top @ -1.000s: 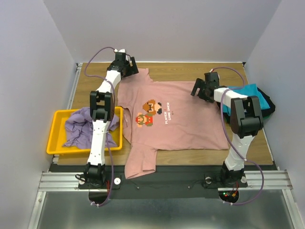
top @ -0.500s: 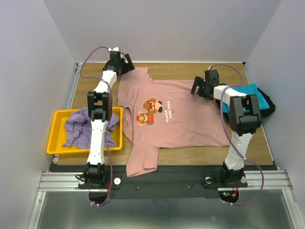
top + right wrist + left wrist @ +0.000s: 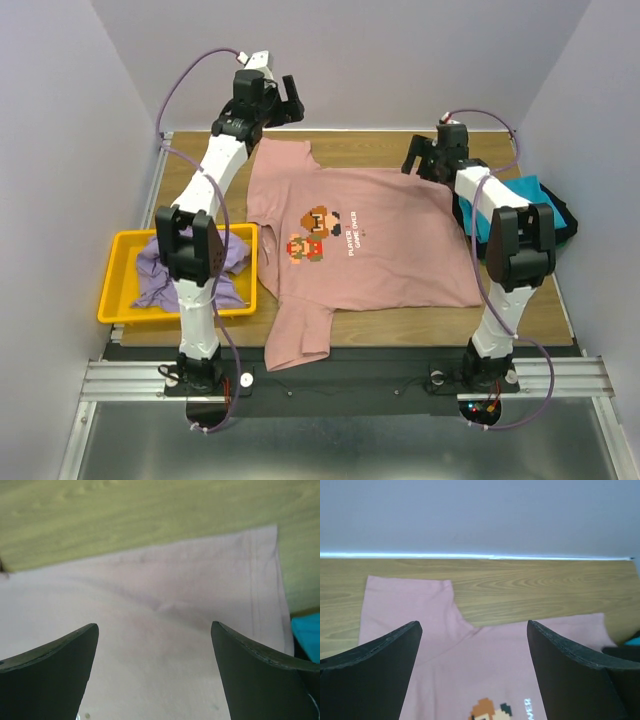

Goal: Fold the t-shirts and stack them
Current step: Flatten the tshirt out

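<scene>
Beneath the left gripper [image 3: 473, 626], jaws wide apart and holding nothing, lies the far sleeve of a dusty pink cloth t-shirt with a pixel-figure chest print [image 3: 380, 260], spread flat on the wooden table [image 3: 195, 170]. The right gripper [image 3: 155, 627], equally agape, hovers over its far hem corner. Just right of it sit a teal tee [image 3: 522, 190] and a black tee [image 3: 566, 215]. Near the left arm's base, a lavender tee [image 3: 160, 268] fills a yellow plastic bin [image 3: 112, 300].

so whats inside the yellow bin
A crumpled lavender t-shirt fills the yellow bin. The left arm crosses over its right part, and whatever lies beneath the cloth is hidden.
</scene>
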